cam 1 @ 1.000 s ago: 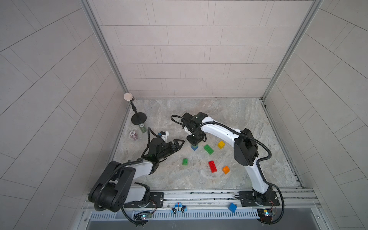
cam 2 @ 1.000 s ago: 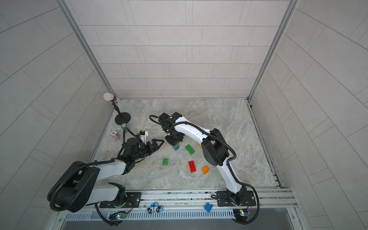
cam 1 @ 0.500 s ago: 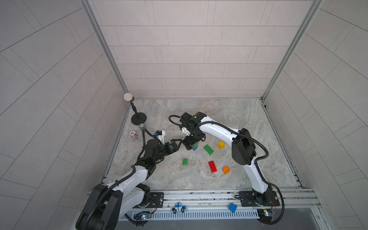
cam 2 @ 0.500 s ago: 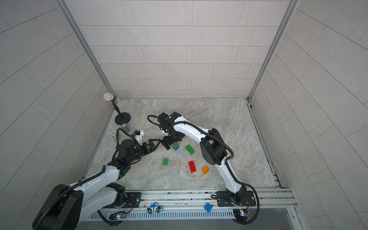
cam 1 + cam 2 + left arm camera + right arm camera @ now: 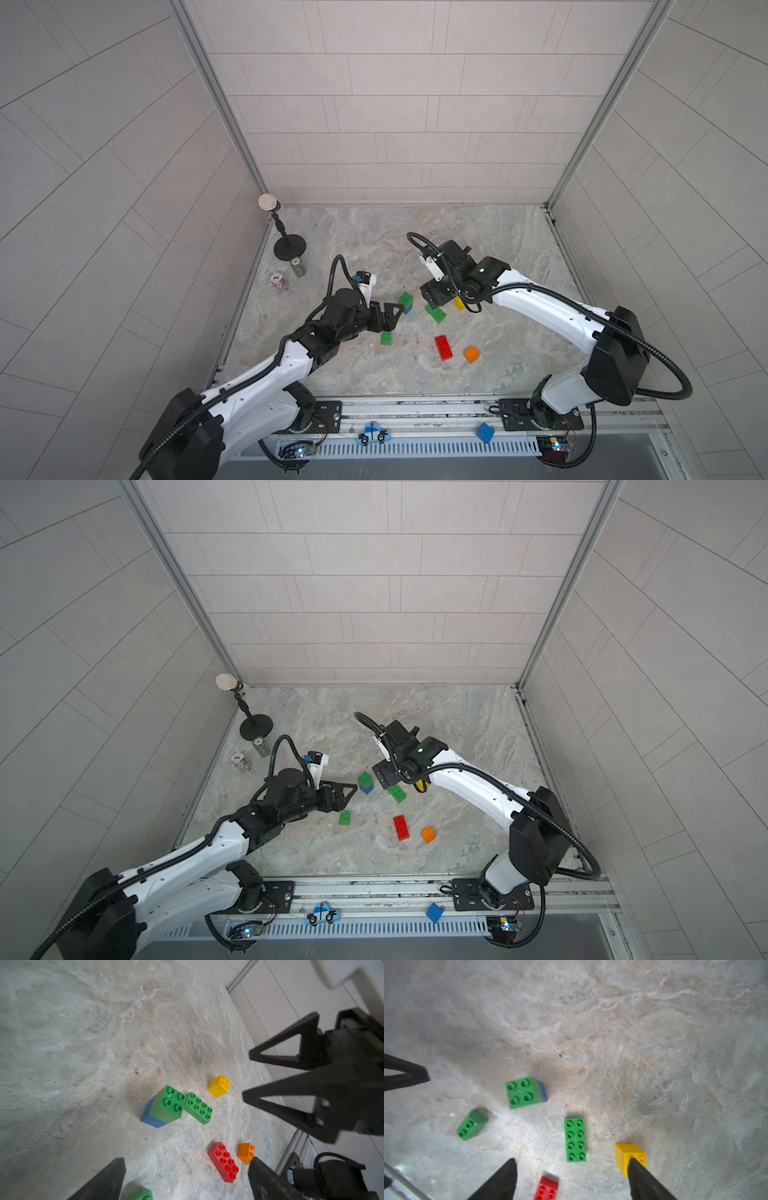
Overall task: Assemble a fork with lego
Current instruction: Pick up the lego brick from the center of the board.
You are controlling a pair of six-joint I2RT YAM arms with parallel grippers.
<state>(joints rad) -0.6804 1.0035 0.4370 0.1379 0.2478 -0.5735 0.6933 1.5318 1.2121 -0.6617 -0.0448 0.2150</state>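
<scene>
Both grippers are empty with jaws apart. In a top view the stack (image 5: 406, 301), green on blue, stands near the middle of the table (image 5: 498, 249). The left gripper (image 5: 395, 319) is at its 7 o'clock and the right gripper (image 5: 572, 1160) at 3. Loose bricks lie around it: long green (image 5: 435, 313) at 4, yellow (image 5: 459, 304) at 3, small green (image 5: 386, 338) at 7, red (image 5: 443, 347) at 5, orange (image 5: 471, 354) just beside red.

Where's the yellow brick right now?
Mid-table in both top views, the yellow brick lies just right of the long green brick, close by the right gripper.
</scene>
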